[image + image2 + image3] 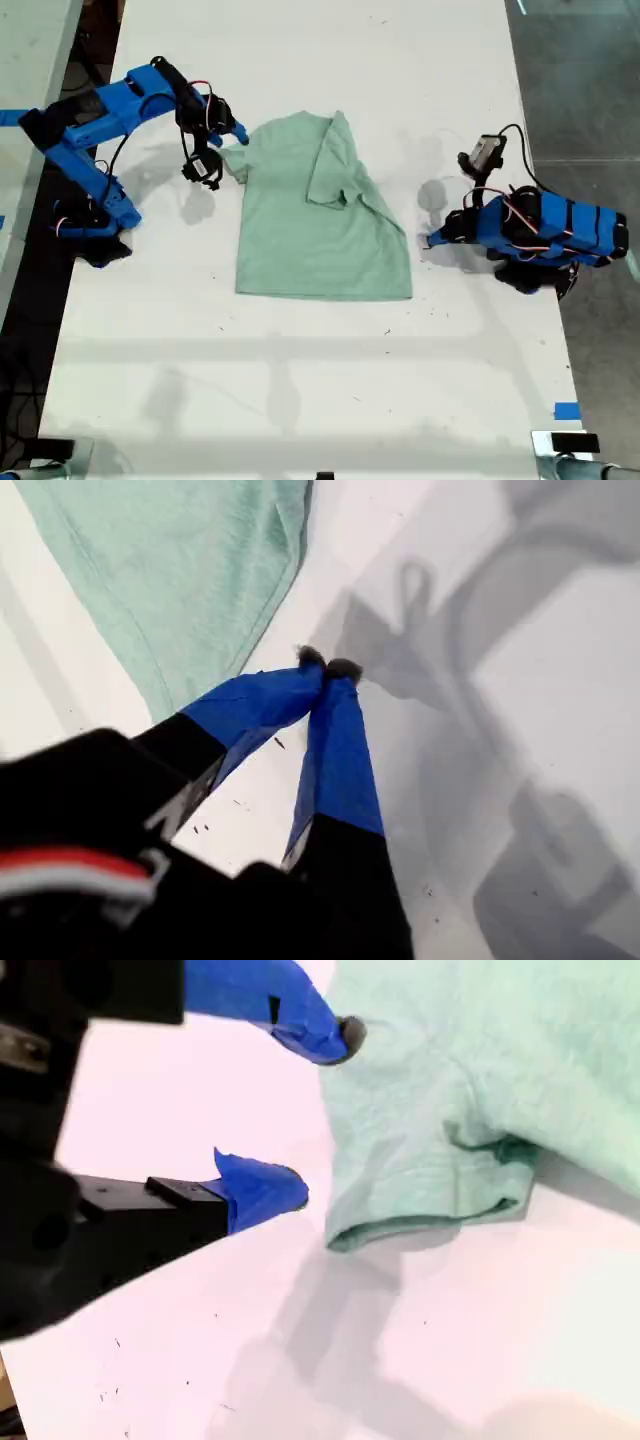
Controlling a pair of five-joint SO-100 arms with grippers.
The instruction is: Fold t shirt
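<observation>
While the t shirt (318,215) lay mid-table, one side folded, my second gripper (300,1110) gaped empty at its exterior view's left sleeve; my first gripper (327,668) sat closed, empty. Next: pinch that sleeve.

We appear to be in a robotics lab: a long white table (300,400) carries two blue arms with exposed wiring, blue tape (566,410) marking its edge.

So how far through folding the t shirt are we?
Partly. One side of the t shirt is already folded over the body. My second gripper is open at the unfolded sleeve edge, nothing gripped. My first gripper is shut, off the cloth. The other side and the lengthwise fold remain.
</observation>
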